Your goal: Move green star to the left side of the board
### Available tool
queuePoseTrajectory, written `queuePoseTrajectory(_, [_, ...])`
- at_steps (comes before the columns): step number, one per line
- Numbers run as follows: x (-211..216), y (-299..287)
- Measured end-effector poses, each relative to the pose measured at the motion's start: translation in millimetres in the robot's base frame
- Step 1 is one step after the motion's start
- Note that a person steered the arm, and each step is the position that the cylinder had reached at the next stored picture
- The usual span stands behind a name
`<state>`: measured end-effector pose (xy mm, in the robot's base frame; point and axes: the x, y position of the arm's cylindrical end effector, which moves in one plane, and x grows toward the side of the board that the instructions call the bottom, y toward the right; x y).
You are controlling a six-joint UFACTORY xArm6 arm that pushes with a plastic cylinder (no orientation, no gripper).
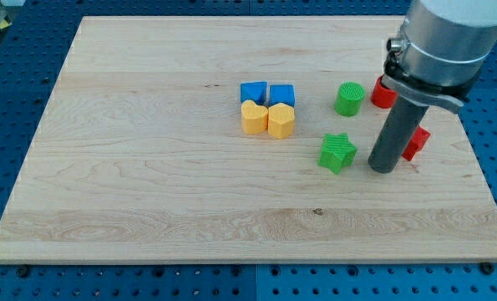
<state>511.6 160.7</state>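
The green star lies on the wooden board, right of centre. My tip rests on the board just to the star's right, with a narrow gap between them. The dark rod rises from the tip toward the view's top right and hides part of the red blocks behind it.
A green cylinder stands above the star. Two red blocks sit by the rod, one above and one to its right. Two blue blocks and two yellow blocks cluster near the centre.
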Motion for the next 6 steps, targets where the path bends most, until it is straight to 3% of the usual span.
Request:
queuePoseTrajectory(3, [13,-14])
queuePoseTrajectory(5, [-17,-2])
queuePoseTrajectory(6, [-17,-35])
